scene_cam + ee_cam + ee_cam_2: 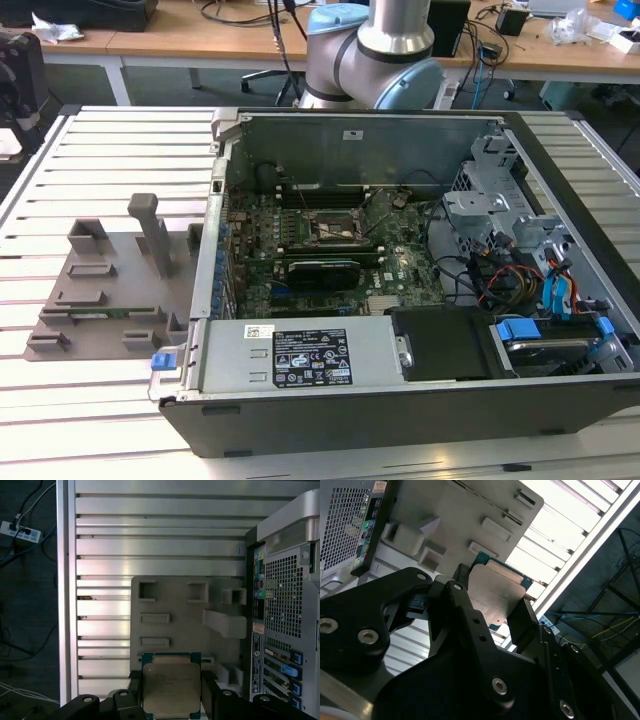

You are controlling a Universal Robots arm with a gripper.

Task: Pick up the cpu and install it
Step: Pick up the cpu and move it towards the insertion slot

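Your gripper (171, 677) clamps the cpu (171, 690) between its black fingers (208, 690). It is a flat square chip with a dull silvery lid and a thin green rim. It hangs over the grey fixture (180, 615), which sits on the exterior view's left of the open computer case (285, 605). Below is a slatted metal table (150, 545), with dark floor (30, 630) beyond its edge.

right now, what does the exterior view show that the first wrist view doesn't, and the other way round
Exterior view: the motherboard, its dark socket frame, the drive bays and the arm's joint. First wrist view: the cpu clamped in the hand, and the rear panel with its ports. Both: the grey fixture, the slatted table and the computer case.
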